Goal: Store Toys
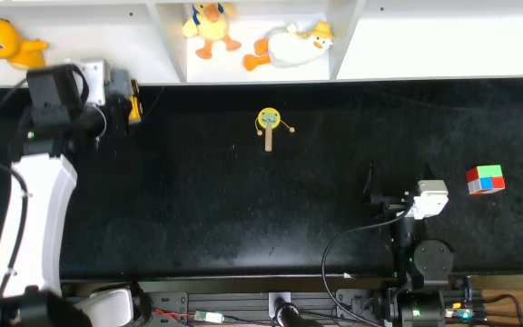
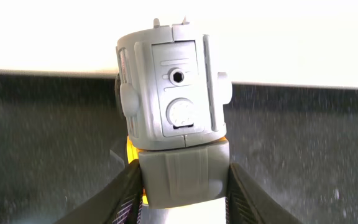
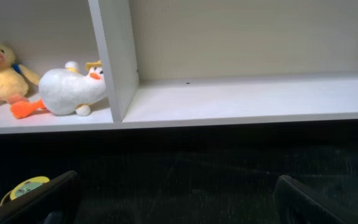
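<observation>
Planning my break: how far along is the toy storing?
Done: orange duck, yellow duck and white goose sit in the shelf. In hand: left end effector grips a grey and yellow toy by the shelf. Remaining: rattle and colour cube on the table.

a black counter with a faintly speckled surface stretches across the whole width. along its near edge runs a dark metal rail with thin loose wires lying on it. a strip of brown wood sits at the corner.
</observation>
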Action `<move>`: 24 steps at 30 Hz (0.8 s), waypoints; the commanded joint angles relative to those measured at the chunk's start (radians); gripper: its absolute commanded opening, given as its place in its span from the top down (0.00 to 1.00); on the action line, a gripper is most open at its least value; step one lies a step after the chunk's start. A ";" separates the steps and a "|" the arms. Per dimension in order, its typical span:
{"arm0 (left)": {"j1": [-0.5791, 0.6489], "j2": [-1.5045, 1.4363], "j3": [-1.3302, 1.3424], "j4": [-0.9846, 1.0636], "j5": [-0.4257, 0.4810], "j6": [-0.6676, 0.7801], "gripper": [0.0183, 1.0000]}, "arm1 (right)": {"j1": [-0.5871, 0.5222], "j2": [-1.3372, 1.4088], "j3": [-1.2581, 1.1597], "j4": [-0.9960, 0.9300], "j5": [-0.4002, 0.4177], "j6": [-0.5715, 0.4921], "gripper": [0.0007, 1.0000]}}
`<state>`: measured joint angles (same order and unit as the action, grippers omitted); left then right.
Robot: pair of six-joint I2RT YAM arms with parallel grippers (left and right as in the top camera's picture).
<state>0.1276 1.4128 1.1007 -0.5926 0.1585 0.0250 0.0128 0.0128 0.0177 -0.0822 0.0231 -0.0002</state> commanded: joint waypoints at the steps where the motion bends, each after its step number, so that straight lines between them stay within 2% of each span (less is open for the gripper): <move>1: -0.033 0.089 0.122 0.001 -0.004 0.005 0.76 | 0.000 -0.008 -0.013 0.004 -0.007 0.000 0.00; 15: -0.039 0.307 0.349 0.023 -0.007 0.004 0.76 | 0.000 -0.008 -0.013 0.004 -0.007 0.000 0.00; 24: -0.039 0.384 0.387 0.065 -0.007 0.004 0.73 | 0.000 -0.008 -0.013 0.004 -0.007 0.000 0.00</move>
<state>0.0910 1.7645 1.4513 -0.5323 0.1528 0.0246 0.0132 0.0128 0.0177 -0.0830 0.0223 -0.0002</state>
